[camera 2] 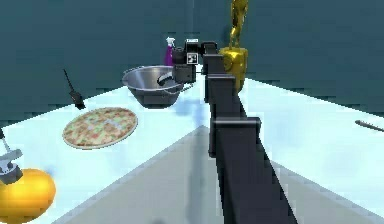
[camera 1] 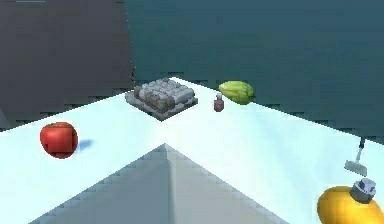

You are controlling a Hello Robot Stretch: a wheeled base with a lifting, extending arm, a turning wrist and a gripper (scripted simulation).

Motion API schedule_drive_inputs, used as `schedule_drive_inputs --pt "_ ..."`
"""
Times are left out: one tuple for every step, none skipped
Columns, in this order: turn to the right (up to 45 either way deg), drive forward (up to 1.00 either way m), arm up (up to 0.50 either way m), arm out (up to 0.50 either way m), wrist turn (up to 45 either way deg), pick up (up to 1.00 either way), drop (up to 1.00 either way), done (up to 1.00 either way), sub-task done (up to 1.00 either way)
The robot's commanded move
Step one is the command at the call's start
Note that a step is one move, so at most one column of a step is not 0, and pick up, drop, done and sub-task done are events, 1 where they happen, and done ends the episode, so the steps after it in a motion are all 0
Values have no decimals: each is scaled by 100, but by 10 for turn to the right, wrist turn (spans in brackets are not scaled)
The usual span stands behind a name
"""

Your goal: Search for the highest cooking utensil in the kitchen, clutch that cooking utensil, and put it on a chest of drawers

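A dark long-handled utensil lies on the white counter at the arm side view's left. A round metal pot stands right of it. My arm rises from the bottom edge toward that pot. The gripper sits at the pot's right rim, beside the white marker squares. I cannot tell whether it holds anything, since the pot stands right behind it. A second thin utensil lies at the far right, and a small grey utensil shows near the forward view's right edge.
A pizza, a yellow kettle, a purple bottle and a gold statue share the counter. Ahead are a red fruit, a grey tray of lumps, a small shaker and a green vegetable.
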Motion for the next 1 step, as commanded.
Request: schedule_drive_inputs --pt "0 0 -4 0 0 0 0 0 0"
